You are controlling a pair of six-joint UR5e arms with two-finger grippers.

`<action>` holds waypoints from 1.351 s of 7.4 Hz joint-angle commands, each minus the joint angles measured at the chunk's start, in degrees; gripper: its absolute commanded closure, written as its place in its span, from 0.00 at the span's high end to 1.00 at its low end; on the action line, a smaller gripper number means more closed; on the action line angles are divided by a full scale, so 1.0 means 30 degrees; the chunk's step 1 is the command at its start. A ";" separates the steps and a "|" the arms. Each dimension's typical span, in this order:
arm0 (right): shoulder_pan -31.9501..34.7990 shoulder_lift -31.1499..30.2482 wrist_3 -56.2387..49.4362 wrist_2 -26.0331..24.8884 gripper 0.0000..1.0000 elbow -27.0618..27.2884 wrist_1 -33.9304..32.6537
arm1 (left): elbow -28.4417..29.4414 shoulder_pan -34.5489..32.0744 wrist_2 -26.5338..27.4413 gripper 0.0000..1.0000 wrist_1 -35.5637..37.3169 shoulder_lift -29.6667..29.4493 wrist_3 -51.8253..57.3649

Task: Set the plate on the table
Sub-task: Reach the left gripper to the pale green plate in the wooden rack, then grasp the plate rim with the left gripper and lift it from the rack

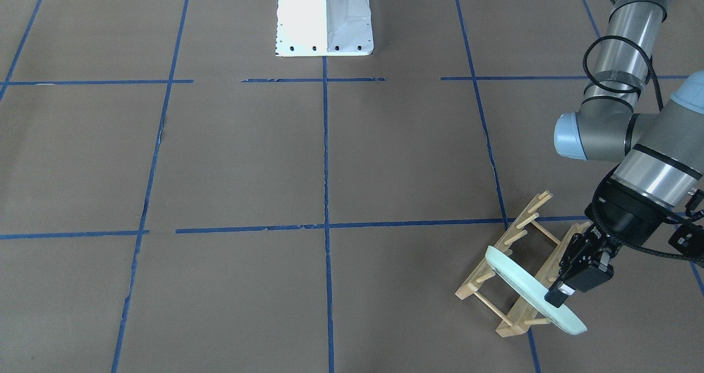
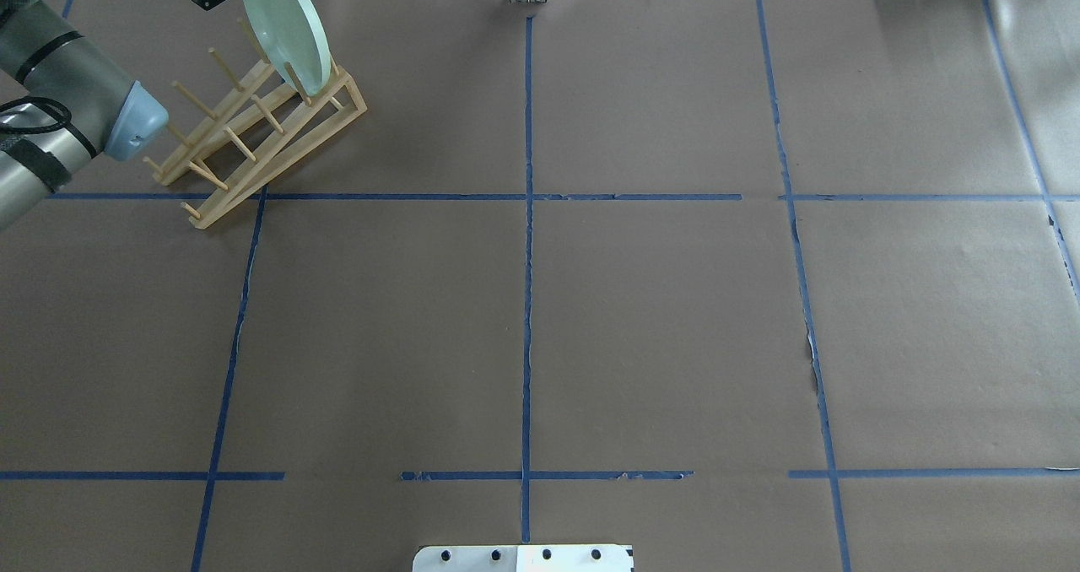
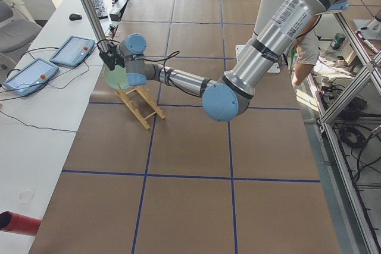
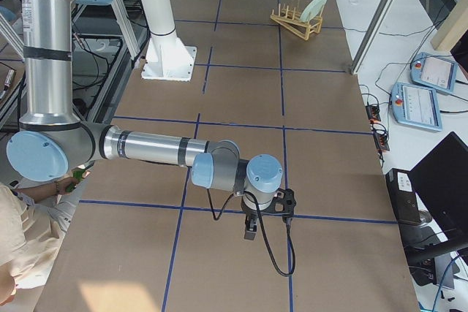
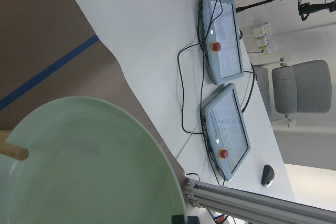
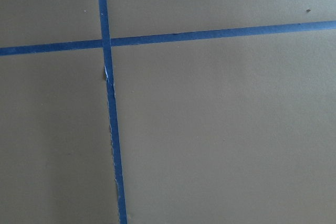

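The pale mint-green plate [image 1: 522, 285] stands tilted on edge between the pegs of a wooden rack [image 1: 528, 235] at the table's far left corner. It also shows in the overhead view [image 2: 287, 32] and fills the lower left of the left wrist view [image 5: 89, 166], with a peg in front of it. My left gripper [image 1: 556, 299] is shut on the plate's upper rim. The brown table [image 2: 658, 319] has blue tape lines. My right gripper [image 4: 250, 233] hangs low over the table at the opposite end; I cannot tell whether it is open or shut.
The white robot base [image 1: 324, 18] stands at the near middle edge. Beyond the table edge behind the rack [image 2: 253, 133] are an aluminium post [image 3: 89, 10] and two teach pendants [image 5: 223, 40] on a white bench. The right wrist view shows only taped table [image 6: 220, 129].
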 commanded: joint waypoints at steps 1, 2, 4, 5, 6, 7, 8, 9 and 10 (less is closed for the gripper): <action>0.0001 0.0000 0.0000 0.0000 1.00 0.0000 0.0000 | -0.1608 -0.1564 -0.1910 0.00 0.0200 0.0001 -0.0324; 0.0001 0.0000 0.0000 0.0000 1.00 0.0000 0.0000 | -0.2369 -0.1979 -0.2997 0.00 0.0636 0.0001 -0.0645; 0.0001 0.0000 0.0000 0.0000 1.00 0.0000 0.0000 | -0.4885 -0.1720 -0.4232 0.00 0.5419 -0.0493 -0.0212; 0.0001 0.0000 0.0000 0.0000 1.00 0.0000 0.0000 | -0.5767 -0.1371 -0.4789 0.00 0.8026 -0.0962 0.0516; 0.0001 0.0000 0.0000 0.0000 1.00 0.0000 0.0000 | -0.6819 -0.0266 -0.4650 0.00 1.1649 -0.1575 0.1596; 0.0001 0.0000 0.0000 0.0000 1.00 0.0000 0.0000 | -0.7613 0.1515 -0.3894 0.00 1.5977 -0.2568 0.3695; 0.0001 0.0000 0.0000 0.0000 1.00 0.0000 0.0000 | -0.7621 0.3679 -0.1509 0.00 2.0052 -0.3912 0.5428; 0.0001 0.0000 0.0000 0.0000 1.00 0.0000 0.0000 | -0.7360 0.6195 0.1039 0.00 2.3399 -0.4621 0.6576; 0.0001 0.0000 0.0000 0.0000 1.00 0.0000 0.0000 | -0.7067 0.8047 0.2485 0.00 2.5782 -0.4628 0.7545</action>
